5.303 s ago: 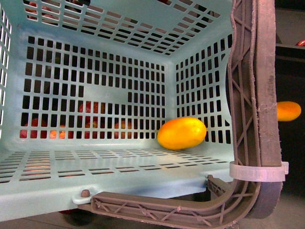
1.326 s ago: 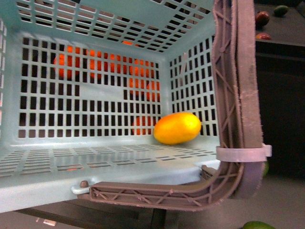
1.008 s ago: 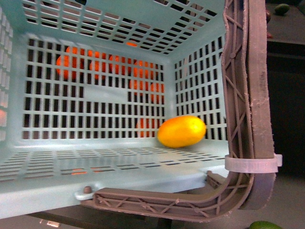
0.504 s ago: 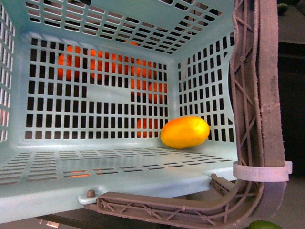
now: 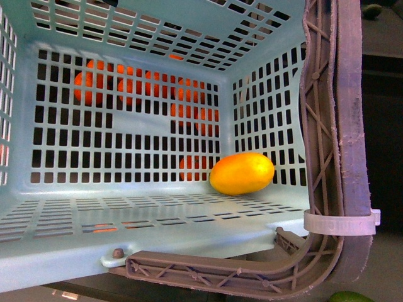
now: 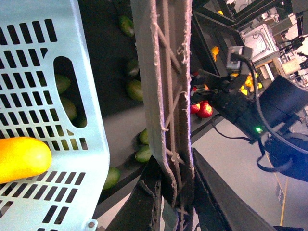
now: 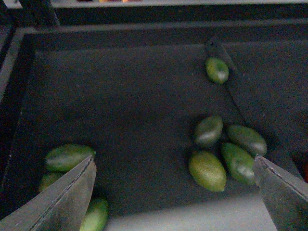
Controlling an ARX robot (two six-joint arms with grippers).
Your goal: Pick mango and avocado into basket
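Observation:
The aqua basket (image 5: pixel 126 226) fills the front view, tipped toward the camera. The yellow-orange mango (image 5: pixel 242 173) lies inside it in the far right corner, and shows again as the mango (image 6: pixel 21 159) in the left wrist view. My left gripper (image 6: pixel 173 202) is shut on the basket's brown-grey handle (image 6: pixel 166 96). My right gripper (image 7: pixel 175 192) hangs open above a dark tray (image 7: pixel 125 106) holding several green avocados; a cluster of avocados (image 7: pixel 207 169) lies between its fingers (image 7: pixel 67 197), none touched.
Oranges (image 5: pixel 145 91) show through the basket's slotted back wall. More avocados (image 6: pixel 134 89) lie on a dark shelf beside the basket. Red fruit (image 6: pixel 202 108) and the other arm's base (image 6: pixel 269 110) stand further off above a grey floor.
The basket has swayed slightly right and steadied, the mango staying in its corner. Over five seconds, the fruit behind the basket changed from reddish fruit to oranges.

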